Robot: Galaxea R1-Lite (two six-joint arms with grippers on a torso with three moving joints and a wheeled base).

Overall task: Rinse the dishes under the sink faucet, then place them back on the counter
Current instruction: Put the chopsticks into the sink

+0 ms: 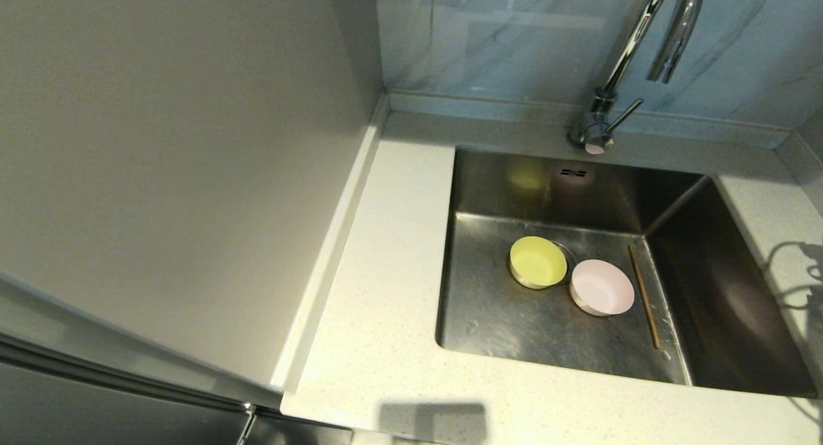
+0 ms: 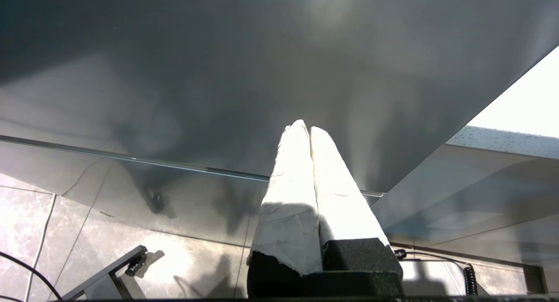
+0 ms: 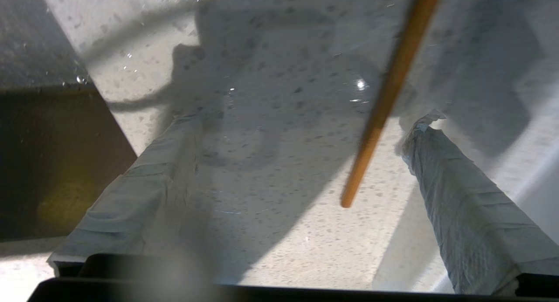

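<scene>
The yellow-green bowl sits over the drain in the steel sink. Touching its right side is the pink bowl. One brown chopstick lies along the sink floor by the right wall. The other chopstick lies on the speckled counter, between the wide-open fingers of my right gripper and touching neither. Neither gripper shows in the head view; only the right arm's shadow falls on the right counter. My left gripper is shut on nothing, parked low in front of a grey cabinet front.
The chrome faucet rises behind the sink, its spout over the back right and its lever sticking out. A beige panel walls off the left side. Counter runs left of and in front of the sink.
</scene>
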